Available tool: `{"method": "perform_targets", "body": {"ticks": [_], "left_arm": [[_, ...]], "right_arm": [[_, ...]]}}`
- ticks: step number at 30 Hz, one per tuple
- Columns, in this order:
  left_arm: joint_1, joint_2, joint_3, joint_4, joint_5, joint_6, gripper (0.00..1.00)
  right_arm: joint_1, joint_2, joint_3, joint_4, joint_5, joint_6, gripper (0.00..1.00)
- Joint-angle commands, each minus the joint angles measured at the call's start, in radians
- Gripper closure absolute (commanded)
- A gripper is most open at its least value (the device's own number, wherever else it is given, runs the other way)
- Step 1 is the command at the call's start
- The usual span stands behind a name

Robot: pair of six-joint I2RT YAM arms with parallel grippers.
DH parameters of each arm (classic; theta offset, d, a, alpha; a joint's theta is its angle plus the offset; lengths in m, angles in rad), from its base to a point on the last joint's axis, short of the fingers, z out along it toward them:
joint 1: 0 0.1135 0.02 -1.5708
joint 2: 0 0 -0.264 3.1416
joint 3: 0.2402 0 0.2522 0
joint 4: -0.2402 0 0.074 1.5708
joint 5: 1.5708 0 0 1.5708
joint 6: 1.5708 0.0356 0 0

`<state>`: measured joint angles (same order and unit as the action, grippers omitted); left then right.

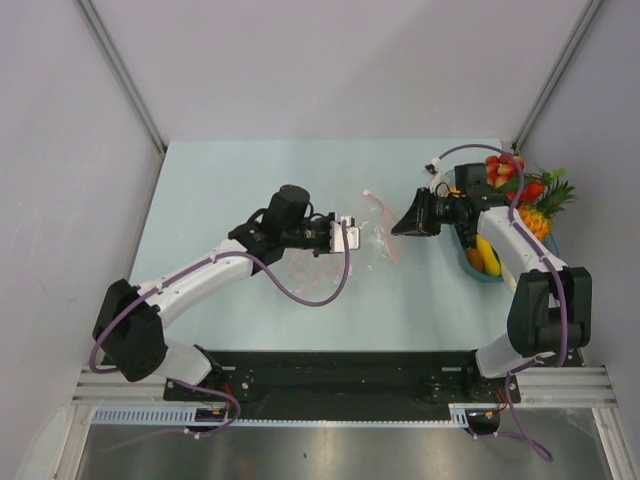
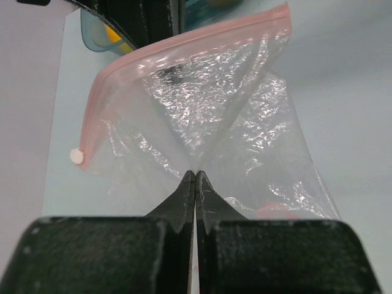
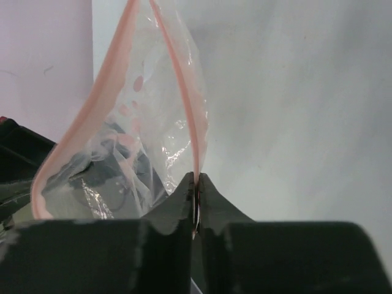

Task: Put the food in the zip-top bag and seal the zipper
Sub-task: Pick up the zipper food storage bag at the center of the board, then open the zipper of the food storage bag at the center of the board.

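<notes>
Left gripper (image 2: 195,182): jaws fully closed, pinching the clear film of the zip-top bag (image 2: 208,104) at a crinkled fold well back from its mouth. Right gripper (image 3: 196,187): jaws clamped on one lip of the zipper (image 2: 184,45). The other lip bows away, so the mouth stands open as a narrow loop.

The bag hangs stretched between the two grips, apparently off the table (image 1: 250,170). No food visible inside it.

The food (image 1: 520,190) sits on the mouth side of the bag, in and around the teal bowl (image 2: 93,37), just beyond the right gripper.

My read: the step is opening and presenting the bag; loading not begun. Both tools are occupied, so the next move needs one grip released to fetch an item. The right arm is closest to the bowl. The film is limp, so the mouth may collapse once that lip is let go.

Room: open table on the far and left-arm sides of the bag. The mouth side is tight, with bowl, right forearm and table edge close together.
</notes>
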<state>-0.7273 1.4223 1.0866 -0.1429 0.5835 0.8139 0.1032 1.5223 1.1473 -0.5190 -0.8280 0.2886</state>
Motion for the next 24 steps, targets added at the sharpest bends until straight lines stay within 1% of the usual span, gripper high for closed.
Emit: {"method": "perform_targets", "body": {"ticks": [1, 2, 3, 4, 5, 6, 7, 8, 9, 10, 11, 12, 13, 15, 16, 18, 19, 20, 23, 24], "left_arm": [[-0.008, -0.043, 0.012, -0.004, -0.031, -0.083, 0.95], [0.012, -0.046, 0.027, -0.017, -0.046, -0.147, 0.81], [0.031, -0.046, 0.079, -0.03, -0.048, -0.223, 0.7], [0.049, -0.048, 0.108, -0.046, -0.054, -0.398, 0.56], [0.077, -0.046, 0.171, -0.081, -0.08, -0.491, 0.36], [0.083, -0.043, 0.205, -0.107, -0.117, -0.575, 0.32], [0.083, -0.037, 0.238, -0.183, -0.199, -0.704, 0.27], [0.085, -0.019, 0.31, -0.225, -0.212, -0.751, 0.25], [0.086, -0.013, 0.341, -0.26, -0.217, -0.839, 0.23], [0.086, -0.011, 0.379, -0.305, -0.247, -0.882, 0.22], [0.086, -0.007, 0.394, -0.316, -0.266, -0.93, 0.22], [0.086, -0.003, 0.404, -0.328, -0.275, -1.011, 0.22], [0.086, -0.002, 0.424, -0.345, -0.277, -1.039, 0.18], [0.083, 0.006, 0.444, -0.36, -0.293, -1.117, 0.15], [0.083, 0.009, 0.463, -0.379, -0.3, -1.137, 0.14], [0.08, 0.021, 0.486, -0.402, -0.306, -1.171, 0.13], [0.068, 0.026, 0.498, -0.418, -0.321, -1.176, 0.14], [0.057, 0.029, 0.504, -0.431, -0.368, -1.173, 0.14], [0.034, 0.049, 0.509, -0.477, -0.431, -1.162, 0.19], [0.032, 0.053, 0.506, -0.489, -0.438, -1.18, 0.2]], "right_arm": [[0.007, -0.017, 0.081, 0.05, -0.004, 0.017, 1.0], [0.009, -0.028, 0.091, 0.042, 0.016, 0.015, 1.0], [0.015, -0.062, 0.097, 0.042, 0.054, 0.017, 1.0], [0.018, -0.08, 0.095, 0.05, 0.073, 0.027, 1.0], [0.024, -0.103, 0.094, 0.063, 0.117, 0.033, 1.0], [0.05, -0.141, 0.091, 0.082, 0.141, 0.038, 1.0], [0.067, -0.161, 0.089, 0.091, 0.167, 0.046, 1.0], [0.108, -0.194, 0.08, 0.109, 0.218, 0.05, 1.0], [0.127, -0.214, 0.074, 0.122, 0.245, 0.069, 1.0], [0.151, -0.226, 0.071, 0.137, 0.306, 0.076, 1.0], [0.192, -0.247, 0.069, 0.143, 0.331, 0.084, 1.0], [0.214, -0.255, 0.071, 0.146, 0.358, 0.089, 1.0], [0.231, -0.263, 0.074, 0.155, 0.407, 0.109, 1.0], [0.278, -0.274, 0.081, 0.168, 0.45, 0.119, 1.0], [0.292, -0.277, 0.084, 0.171, 0.496, 0.129, 1.0], [0.32, -0.277, 0.088, 0.18, 0.518, 0.136, 1.0], [0.329, -0.275, 0.088, 0.186, 0.533, 0.139, 1.0], [0.334, -0.275, 0.086, 0.189, 0.537, 0.149, 1.0], [0.346, -0.271, 0.088, 0.197, 0.538, 0.156, 1.0], [0.346, -0.274, 0.088, 0.2, 0.538, 0.155, 1.0]]}}
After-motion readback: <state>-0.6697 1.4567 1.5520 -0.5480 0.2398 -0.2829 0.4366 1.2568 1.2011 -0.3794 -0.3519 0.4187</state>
